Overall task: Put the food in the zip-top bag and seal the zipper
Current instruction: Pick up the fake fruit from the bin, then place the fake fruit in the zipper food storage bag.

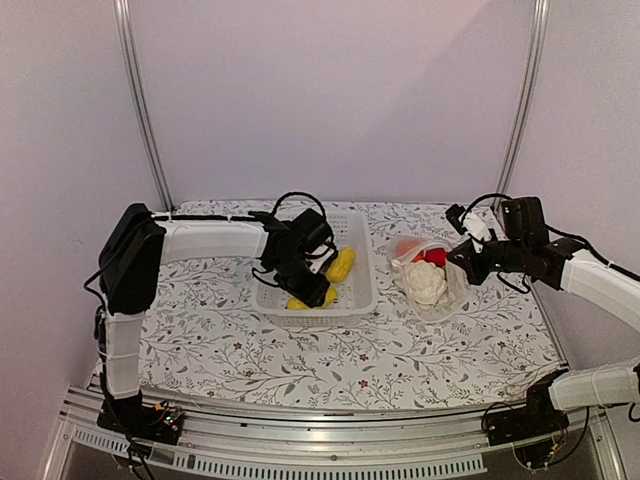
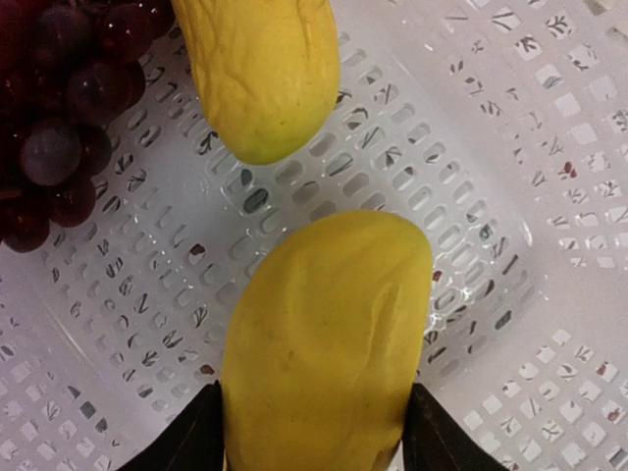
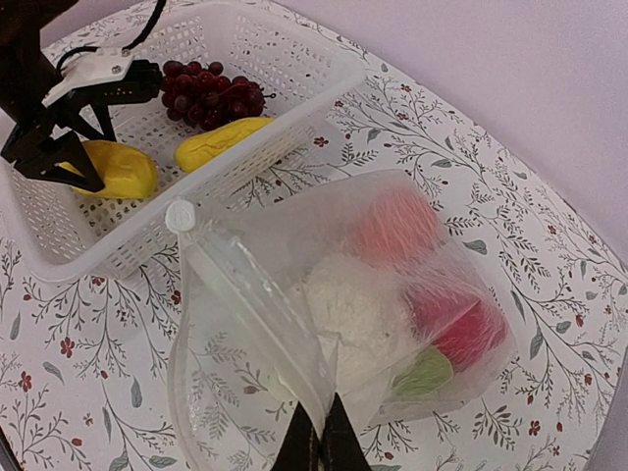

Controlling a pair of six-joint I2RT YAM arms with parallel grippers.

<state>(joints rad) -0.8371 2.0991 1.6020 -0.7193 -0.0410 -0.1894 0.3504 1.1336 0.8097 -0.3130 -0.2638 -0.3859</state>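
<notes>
A: Currently the left gripper (image 2: 312, 432) is set astride the yellow piece (image 2: 324, 334), lower centre of the left wrist view, inside the basket (image 2: 549, 196); whether it is pinched cannot be told.
B: Noted. A slip is risked if it is lifted by those rounded flanks (smooth skin).
A: The right gripper (image 3: 319, 437) is clamped on the zip-top bag (image 3: 226, 392) rim, bottom centre of its view.
B: Mouth is held at one point only; entry could be blocked by a sag, and the cauliflower (image 3: 358, 309) could be tipped out.
</notes>
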